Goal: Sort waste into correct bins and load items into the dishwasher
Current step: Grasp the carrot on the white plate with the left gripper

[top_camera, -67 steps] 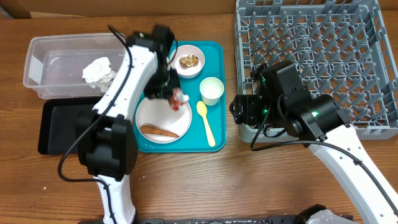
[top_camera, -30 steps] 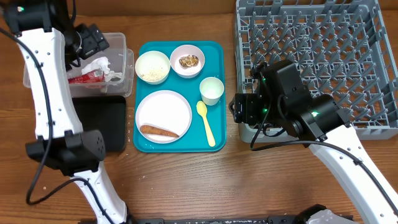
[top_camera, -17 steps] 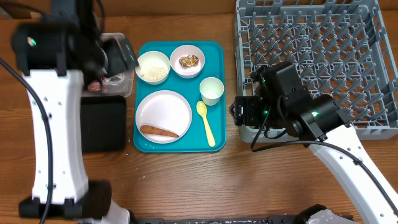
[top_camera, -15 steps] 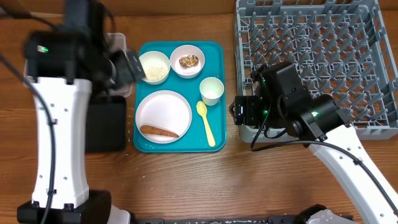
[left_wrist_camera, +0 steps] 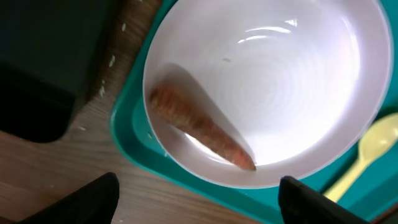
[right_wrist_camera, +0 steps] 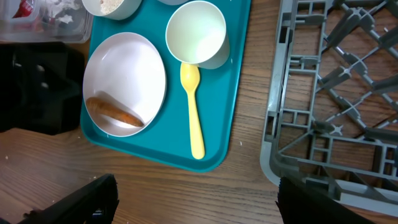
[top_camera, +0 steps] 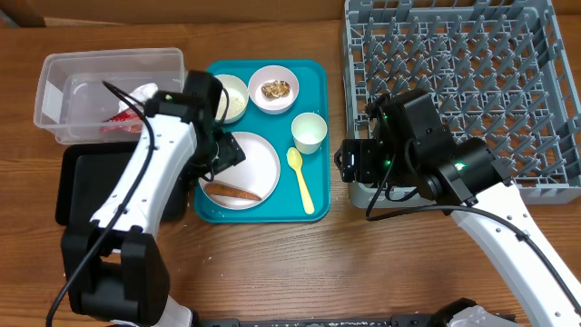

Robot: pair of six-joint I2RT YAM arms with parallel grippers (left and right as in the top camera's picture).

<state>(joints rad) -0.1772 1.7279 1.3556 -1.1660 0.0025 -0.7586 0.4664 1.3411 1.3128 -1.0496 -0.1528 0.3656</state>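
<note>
Overhead, a brown wooden surface (top_camera: 272,263) with a visible grain is seen, and a strip of paler brown board (top_camera: 182,9) is seen along its far edge; nothing more of the room is shown. A few small white specks (left_wrist_camera: 112,60) are scattered on the wood between the black tray (left_wrist_camera: 43,62) and the teal tray (left_wrist_camera: 134,134).

The left end effector (left_wrist_camera: 198,186) is held wide open above the left side of the plate (left_wrist_camera: 280,93), and nothing is gripped by it. The carrot (left_wrist_camera: 199,127) is laid on the plate along its near rim. The plate is set in the teal tray together with a spoon (top_camera: 301,180), a cup (top_camera: 309,133), a bowl of rice (top_camera: 244,95) partly hidden by the arm, and a bowl with a nutty clump (top_camera: 290,82).

A clear tub (top_camera: 73,91) is placed left of the teal tray, with white paper (top_camera: 143,91) and a red wrapper (top_camera: 113,120) inside it. The black tray is set just in front of the tub. The grey rack (top_camera: 454,82) is stood at the far right. The right end effector (right_wrist_camera: 196,186) is likewise held wide open and empty, above the wood between the teal tray and the rack's near left corner.
</note>
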